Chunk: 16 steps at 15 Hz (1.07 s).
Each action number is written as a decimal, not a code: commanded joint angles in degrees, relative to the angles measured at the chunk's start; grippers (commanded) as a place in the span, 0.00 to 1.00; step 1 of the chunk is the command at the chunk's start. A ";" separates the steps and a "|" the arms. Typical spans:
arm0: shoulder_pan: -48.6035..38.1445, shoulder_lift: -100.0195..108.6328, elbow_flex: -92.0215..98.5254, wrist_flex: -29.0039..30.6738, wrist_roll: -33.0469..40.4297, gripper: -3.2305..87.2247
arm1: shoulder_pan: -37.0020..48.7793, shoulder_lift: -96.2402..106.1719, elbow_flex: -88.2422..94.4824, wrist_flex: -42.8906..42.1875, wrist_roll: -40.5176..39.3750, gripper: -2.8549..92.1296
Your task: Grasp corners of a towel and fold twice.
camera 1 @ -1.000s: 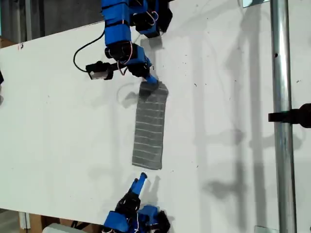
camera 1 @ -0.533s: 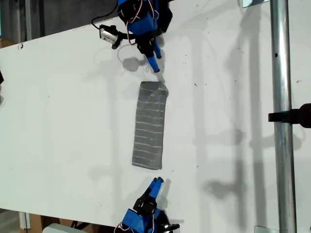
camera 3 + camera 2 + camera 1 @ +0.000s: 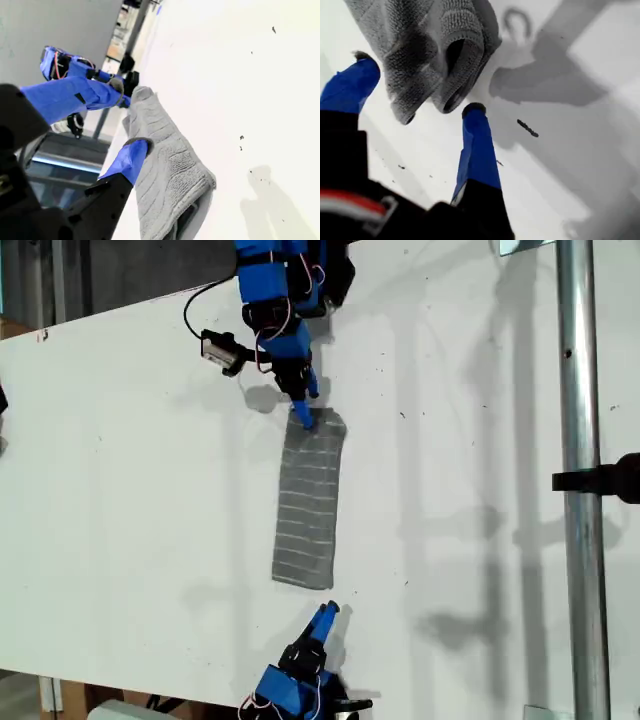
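Note:
The towel (image 3: 308, 500) lies as a long narrow grey striped strip on the white table (image 3: 130, 490). My first gripper (image 3: 303, 412) comes from the top of the exterior view and touches the strip's upper end. In the first wrist view it (image 3: 420, 87) is open, its fingertips either side of the towel's (image 3: 435, 45) layered end. My second gripper (image 3: 326, 614) sits just below the strip's lower end in the exterior view, a small gap apart. It (image 3: 127, 116) is open and looks along the towel (image 3: 165, 170).
A vertical metal pole (image 3: 575, 490) with a black clamp (image 3: 600, 480) stands at the exterior view's right. The table's edges run along the exterior view's top left and bottom. A small camera on a black cable (image 3: 222, 348) hangs beside the first arm.
The first gripper left the towel's upper end, pulled back, and has now come down onto it again. The second gripper shifted toward the exterior view's right. The towel has not moved.

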 commanded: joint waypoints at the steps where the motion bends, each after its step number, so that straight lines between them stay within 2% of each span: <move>1: 0.44 0.44 -0.88 -0.88 -0.53 0.23 | 0.62 -15.38 -8.17 -9.49 -0.18 0.39; 3: 0.44 0.44 -1.05 -0.88 -0.35 0.23 | 0.62 -25.93 -14.50 -14.15 0.26 0.39; 5: 1.23 0.44 -1.14 -0.70 -0.62 0.22 | 0.18 -34.37 -16.79 -27.86 -0.26 0.35; 6: 1.49 0.44 -1.14 -0.70 -0.62 0.22 | 0.70 -37.71 -19.07 -30.32 -1.32 0.29; 7: 2.02 0.44 -1.23 -0.70 -0.70 0.22 | 1.58 -37.88 -21.36 -26.89 -3.60 0.23; 8: 2.37 0.44 -1.32 -0.70 -0.79 0.22 | 2.11 -35.33 -22.94 -19.34 -4.31 0.07; 9: 2.64 0.44 -1.41 -0.70 -0.79 0.22 | 2.37 -30.76 -23.12 -11.25 -4.48 0.03; 13: 2.20 0.44 -1.49 -0.70 0.79 0.22 | -1.32 -11.07 -29.27 30.76 -3.16 0.03; 16: 1.85 0.44 -1.49 -0.70 1.23 0.22 | -6.59 -11.95 -42.54 60.64 3.87 0.03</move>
